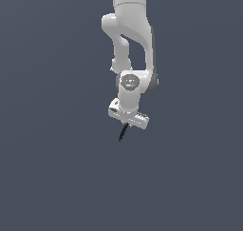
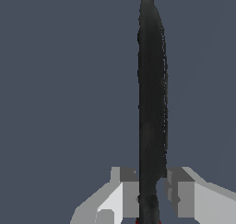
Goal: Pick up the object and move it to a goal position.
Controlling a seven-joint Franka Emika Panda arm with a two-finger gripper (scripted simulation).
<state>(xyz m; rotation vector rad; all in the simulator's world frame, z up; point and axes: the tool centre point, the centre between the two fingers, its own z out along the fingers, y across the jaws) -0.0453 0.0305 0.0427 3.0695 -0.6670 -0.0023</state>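
Wrist view: gripper (image 2: 150, 193) fingers (image 2: 126, 195) pinched on black stick (image 2: 151, 94) nr red end. I judge it light, stiff, slim; may pivot.

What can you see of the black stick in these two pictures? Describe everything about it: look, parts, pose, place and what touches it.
The black stick is thin, dark and matt, with a rounded free tip. A trace of red shows at its gripped end in the wrist view. The gripper holds that end, one grey finger pressed against each side. In the exterior view the stick hangs below the white gripper, slanting slightly toward the exterior view's left. Its material cannot be told, nor whether its tip touches the surface.
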